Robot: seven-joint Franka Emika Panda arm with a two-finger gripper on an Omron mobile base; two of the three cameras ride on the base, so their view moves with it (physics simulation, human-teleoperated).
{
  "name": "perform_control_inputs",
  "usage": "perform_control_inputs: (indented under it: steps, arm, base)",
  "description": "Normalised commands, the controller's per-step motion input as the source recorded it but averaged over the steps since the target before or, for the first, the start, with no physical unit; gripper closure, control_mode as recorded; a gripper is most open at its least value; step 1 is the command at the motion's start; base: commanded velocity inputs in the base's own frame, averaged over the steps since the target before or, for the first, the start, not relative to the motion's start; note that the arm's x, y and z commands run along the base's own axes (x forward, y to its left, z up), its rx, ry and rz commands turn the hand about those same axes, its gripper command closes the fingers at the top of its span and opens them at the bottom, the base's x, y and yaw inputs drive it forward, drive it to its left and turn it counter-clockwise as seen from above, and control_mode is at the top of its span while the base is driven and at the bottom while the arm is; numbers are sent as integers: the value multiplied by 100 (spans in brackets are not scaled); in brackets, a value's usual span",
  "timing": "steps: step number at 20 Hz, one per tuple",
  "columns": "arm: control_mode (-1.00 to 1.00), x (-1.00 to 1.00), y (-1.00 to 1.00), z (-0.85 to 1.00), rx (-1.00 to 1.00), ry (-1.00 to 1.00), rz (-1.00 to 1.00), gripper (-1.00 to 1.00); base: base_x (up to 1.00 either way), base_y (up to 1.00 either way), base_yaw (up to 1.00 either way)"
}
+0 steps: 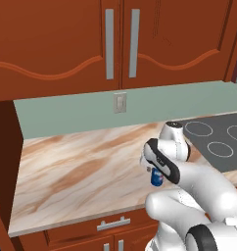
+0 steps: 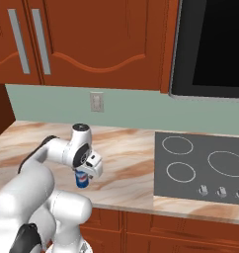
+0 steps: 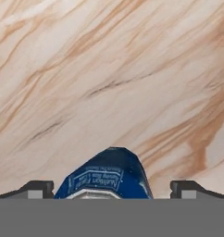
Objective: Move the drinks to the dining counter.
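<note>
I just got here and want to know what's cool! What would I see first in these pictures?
First, the big white robot arm bending low over the beige-brown marble counter. Its claw points down around a small blue can with a white label; whether it squeezes the can is hard to tell. To the right lies a flat black cooktop with white rings, and red-brown wooden cabinets hang above.

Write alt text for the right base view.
A white robot arm reaches over a marble counter, its tool directly above a blue can near the front edge. A black cooktop lies to the right, with red-brown cabinets above a grey-green wall.
</note>
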Motion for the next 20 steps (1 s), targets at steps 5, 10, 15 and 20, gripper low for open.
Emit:
perform_control_inputs:
  steps: [5, 10, 15, 20]
  arm:
    - [-100, -10, 14, -76, 0, 0, 0, 100]
    - [-100, -21, 5, -64, 0, 0, 0, 100]
    - [-100, -55, 2, -55, 0, -4, 0, 100]
    - [-100, -70, -5, -3, 0, -23, -3, 100]
  base:
    - [0, 0, 0]
    - [0, 0, 0]
    - [0, 0, 0]
    - [0, 0, 0]
